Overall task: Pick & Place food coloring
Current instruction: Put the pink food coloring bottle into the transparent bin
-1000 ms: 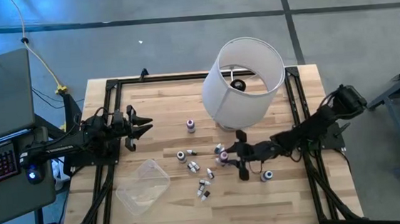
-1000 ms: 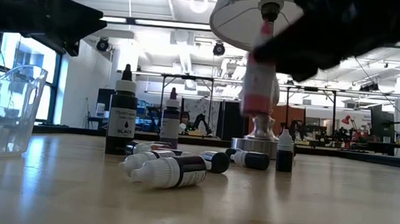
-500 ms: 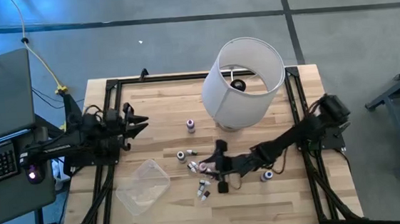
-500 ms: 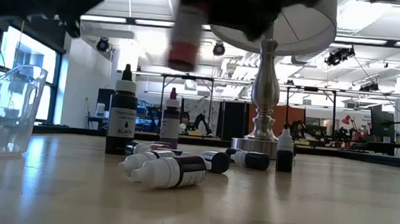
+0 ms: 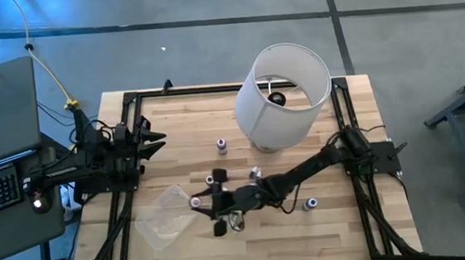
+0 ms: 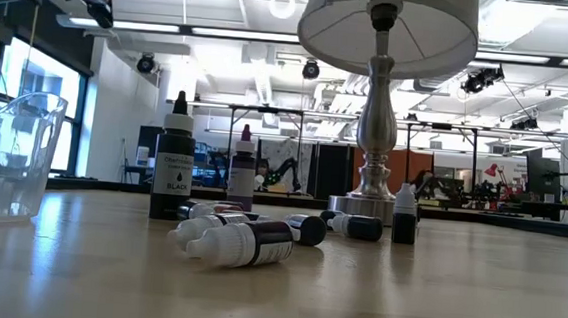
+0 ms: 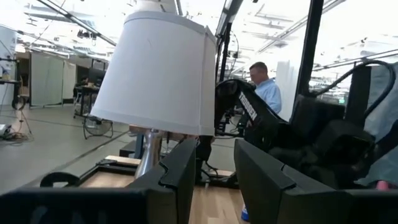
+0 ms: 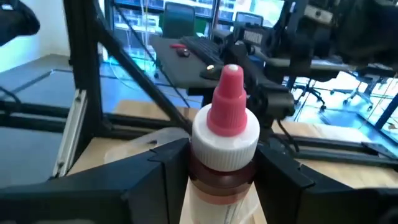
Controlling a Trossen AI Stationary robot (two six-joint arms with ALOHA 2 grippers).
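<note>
A: Pink-capped bottle [image 8: 227,140] — where is it sitting?

B: It's sitting clamped between the right gripper's [image 5: 219,206] two fingers, cap pointing up. The gripper is hanging off the table [image 5: 340,229], just beside the clear tub's [image 5: 166,213] right edge.

A: And the rest of the food coloring?

B: Loose bottles are lying around mid-table. One purple-capped bottle [image 5: 220,145] is standing alone nearer the lamp, another small one [image 5: 214,178] is sitting just above the right gripper, and a blue-capped bottle [image 5: 311,203] is sitting off to the right, below the right arm. From the low camera, a black bottle [image 6: 173,157] and a purple one [image 6: 242,169] are standing upright, with a white-and-dark bottle [image 6: 241,243] lying on its side in front of them.

A: Left arm?

B: It's waiting at the table's left edge, well apart from the bottles. The left gripper's [image 5: 151,136] fingers are standing apart, nothing between them.

A: Anything else worth tagging?

B: The lamp with the white shade [image 5: 283,93] is standing at the back of the table. A person in a light shirt [image 7: 266,90] is showing in the room behind, in the left wrist camera.
</note>
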